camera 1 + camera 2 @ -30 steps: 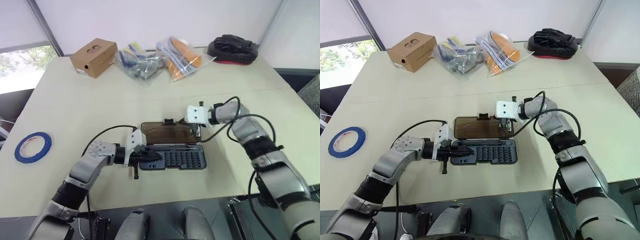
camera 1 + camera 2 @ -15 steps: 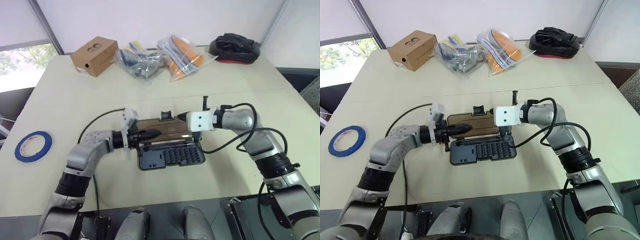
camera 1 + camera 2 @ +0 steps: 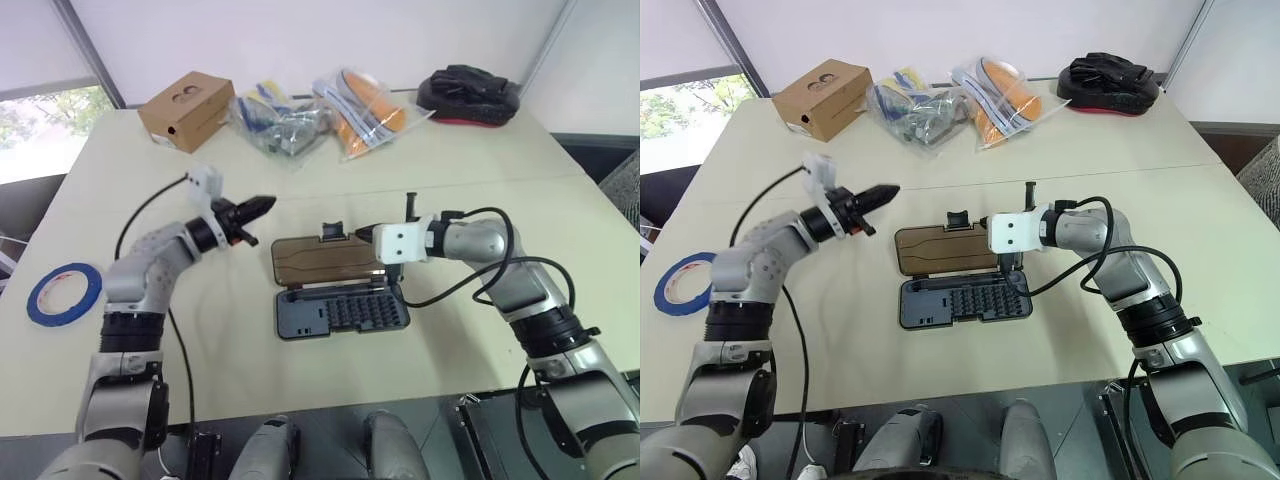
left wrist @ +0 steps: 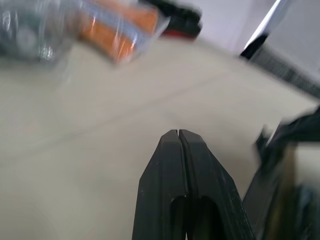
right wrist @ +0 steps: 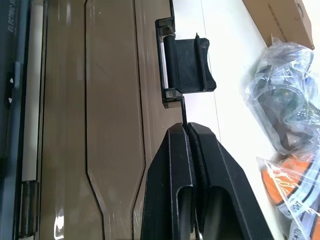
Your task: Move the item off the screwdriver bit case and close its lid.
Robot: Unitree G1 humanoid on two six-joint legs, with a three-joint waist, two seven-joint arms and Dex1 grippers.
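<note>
Lying open on the pale bench [image 3: 150,190], the screwdriver bit case [image 3: 340,313] shows its grey tray of bits nearest the robot and the lid [image 3: 322,260] partly raised beyond it, smoky brown, its black catch on the far edge. No item rests on tray or lid in the left eye view, so the clearing step looks done and closing looks like the step in hand. The right end effector [image 3: 382,266], fingers together and gripping the lid's thin rim, sits at the lid's far edge; the left end effector [image 3: 254,209], also together but empty, hovers above the bench to the case's left, well apart from it.

The right eye view shows a cardboard box [image 3: 822,96], plastic bags [image 3: 950,108] and a dark glove [image 3: 1110,78] along the far edge, and a blue tape roll [image 3: 676,282] at the robot's left, none near the hinge path.

Closed fingertips [image 4: 178,137] over bare bench mark the left wrist view.

The right wrist view puts closed fingertips [image 5: 187,131] just beside the catch [image 5: 185,65]. Next, likely, the right fingers must swing the partly raised lid on over the tray; slipping off is the risk.
</note>
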